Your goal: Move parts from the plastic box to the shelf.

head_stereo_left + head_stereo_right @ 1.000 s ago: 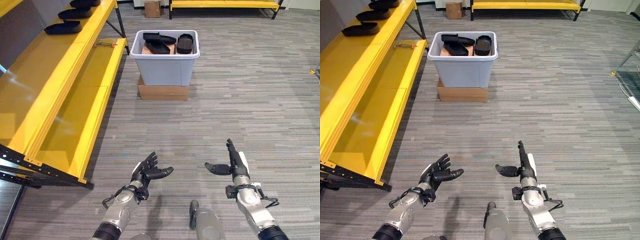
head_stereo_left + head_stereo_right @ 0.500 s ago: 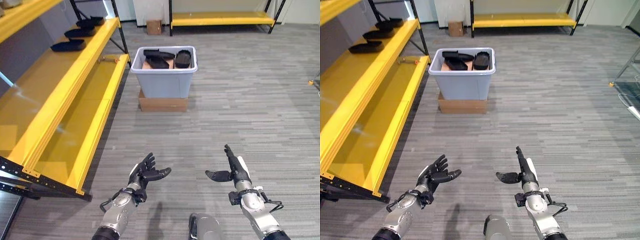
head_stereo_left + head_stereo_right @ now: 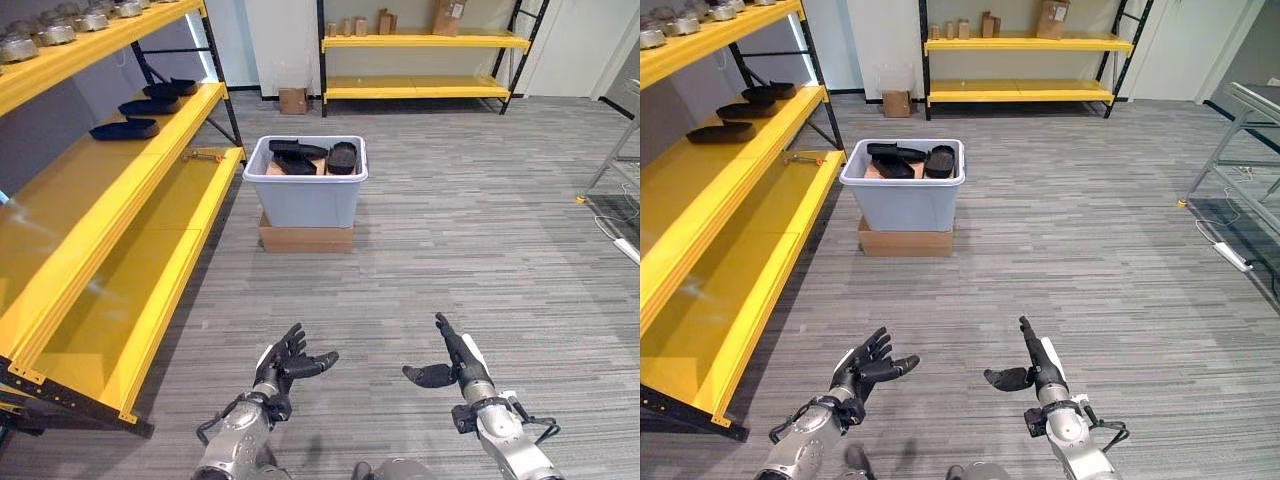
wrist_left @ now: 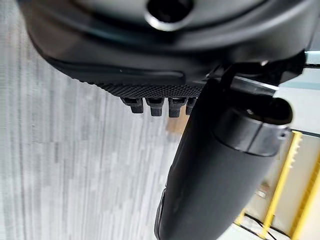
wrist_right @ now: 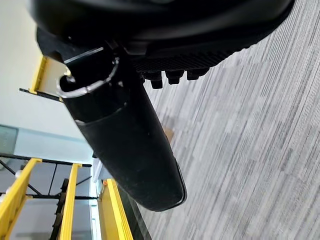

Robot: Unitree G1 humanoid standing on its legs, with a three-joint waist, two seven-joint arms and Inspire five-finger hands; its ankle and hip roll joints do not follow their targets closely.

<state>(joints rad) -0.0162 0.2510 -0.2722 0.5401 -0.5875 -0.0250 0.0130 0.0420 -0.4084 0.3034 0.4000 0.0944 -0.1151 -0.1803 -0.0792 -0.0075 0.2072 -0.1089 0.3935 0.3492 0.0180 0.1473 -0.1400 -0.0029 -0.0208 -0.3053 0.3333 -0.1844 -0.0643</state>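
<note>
Camera lifted; plastic box (image 3: 305, 195) unmoved; black parts (image 3: 296, 156) inside apparently lengthwise crosswise; left robot hand (image 3: 287, 362), right robot hand (image 3: 452, 361) spread wide, empty.

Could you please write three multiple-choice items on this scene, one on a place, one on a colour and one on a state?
1. What does the plastic box stand on?
A. a cardboard box on the floor
B. the yellow shelf
C. a metal table

2. What colour are the parts in the plastic box?
A. white
B. black
C. red

3. How are the left hand and right hand?
A. both curled round a part
B. both open and holding nothing
C. both inside the box

Answers: 1 A, the cardboard box lies under it; 2 B, they are dark black shapes; 3 B, the fingers are spread above the floor.
</note>
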